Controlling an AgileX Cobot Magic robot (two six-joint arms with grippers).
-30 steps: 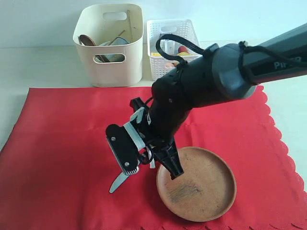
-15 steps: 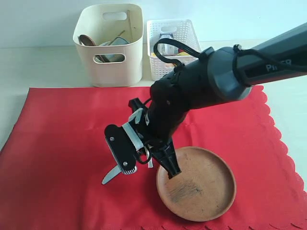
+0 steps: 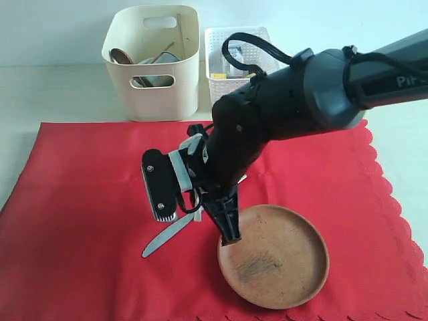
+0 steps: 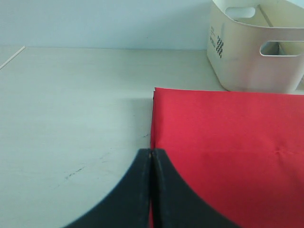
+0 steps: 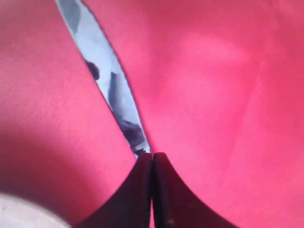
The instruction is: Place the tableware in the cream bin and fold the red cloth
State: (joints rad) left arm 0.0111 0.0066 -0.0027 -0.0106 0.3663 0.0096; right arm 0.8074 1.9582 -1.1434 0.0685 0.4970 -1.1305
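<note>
The left gripper is clenched on nothing, at the edge of the red cloth. The cream bin stands upper left in the exterior frame, beyond the spread cloth. At centre, the right gripper is shut on nothing just above the metal table knife. The round brown plate lies lower right on the cloth.

Exterior view looks down; the knife and plate share the red cloth.

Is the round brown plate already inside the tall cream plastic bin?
No, the round brown plate lies on the bright red cloth, outside the tall cream plastic bin.
</note>
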